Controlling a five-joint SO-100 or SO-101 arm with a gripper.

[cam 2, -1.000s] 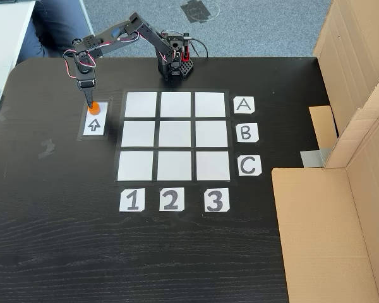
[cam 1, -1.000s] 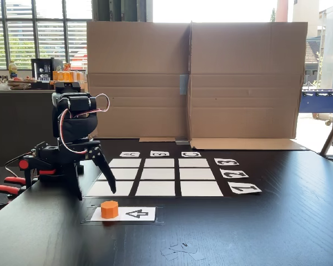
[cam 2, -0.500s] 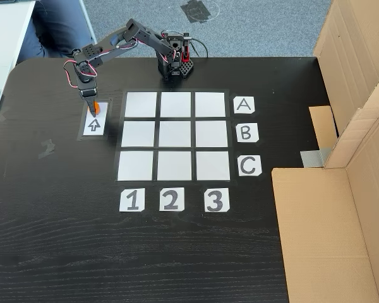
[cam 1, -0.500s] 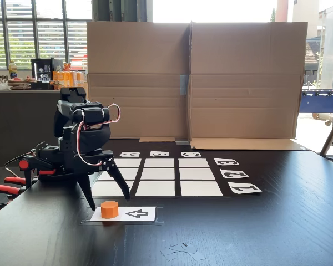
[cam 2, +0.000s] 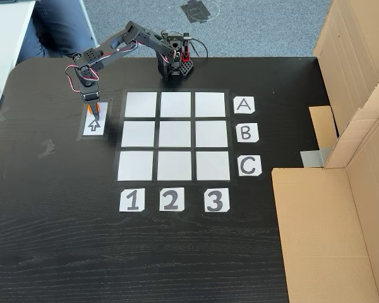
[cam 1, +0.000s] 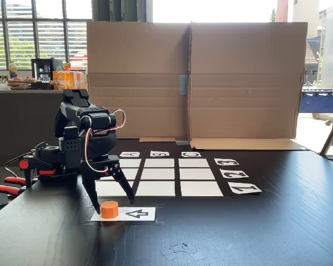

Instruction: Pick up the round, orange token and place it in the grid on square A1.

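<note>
**Fingers spread at the token**

While the orange token (cam 1: 109,209) sits on the arrow card (cam 1: 134,214), beside the grid (cam 2: 174,136) on the worktop (cam 1: 255,233), I see the fingers (cam 1: 127,195) spread wide, straddling it, square A1 (cam 2: 141,105) blank.

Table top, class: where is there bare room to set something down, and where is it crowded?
Bare dark table lies below the 1 2 3 labels, and left of the grid beneath the arrow card. All nine grid squares are bare. Crowded: the arrow card, where the open gripper straddles the orange token.
</note>
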